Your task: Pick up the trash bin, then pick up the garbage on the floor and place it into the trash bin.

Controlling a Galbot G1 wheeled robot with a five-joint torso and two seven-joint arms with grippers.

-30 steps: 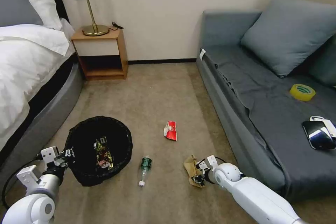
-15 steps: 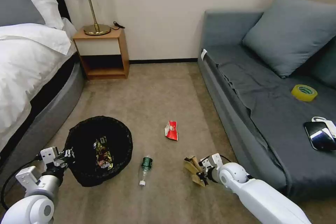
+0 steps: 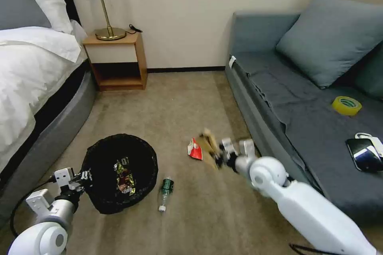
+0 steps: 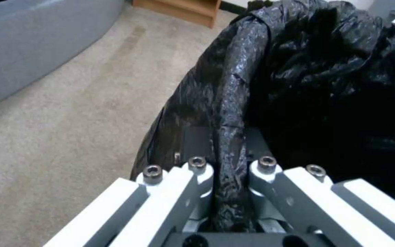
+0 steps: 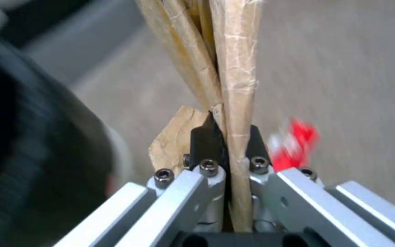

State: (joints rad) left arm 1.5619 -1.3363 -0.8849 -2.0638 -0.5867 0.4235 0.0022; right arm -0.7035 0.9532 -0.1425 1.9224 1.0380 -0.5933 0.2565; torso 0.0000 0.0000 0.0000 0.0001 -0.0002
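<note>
Currently, the trash bin (image 3: pixel 119 173) is seen in the lower left of the head view, its black liner covering it so that no white wall can be made out there. Its rim is pinched by the left end effector (image 3: pixel 81 176), and in the left wrist view the fingers (image 4: pixel 197 168) are closed narrowly on a fold of the liner (image 4: pixel 227 144); whether the bin rests on the floor (image 3: pixel 179 99) or is lifted cannot be told. A gold-red wrapper (image 3: pixel 124 177) lies inside the bin, partly lost against the dark bag.

At the centre of the head view the right end effector (image 3: pixel 218 154) is held above the carpet, motion-blurred, with the crumpled brown paper bag (image 3: pixel 209 147) clamped in it. In the right wrist view the fingers (image 5: pixel 209 168) are shut on the paper bag (image 5: pixel 234 68), whose upper end is cut off by the frame edge. The red snack packet (image 3: pixel 194 149) lies on the floor just beside the held bag, its right edge partly covered by it; in the right wrist view it appears as a red smear (image 5: pixel 296 144). The clear bottle (image 3: pixel 164 193) with the green label lies on the floor right of the bin, near but apart from it.
</note>
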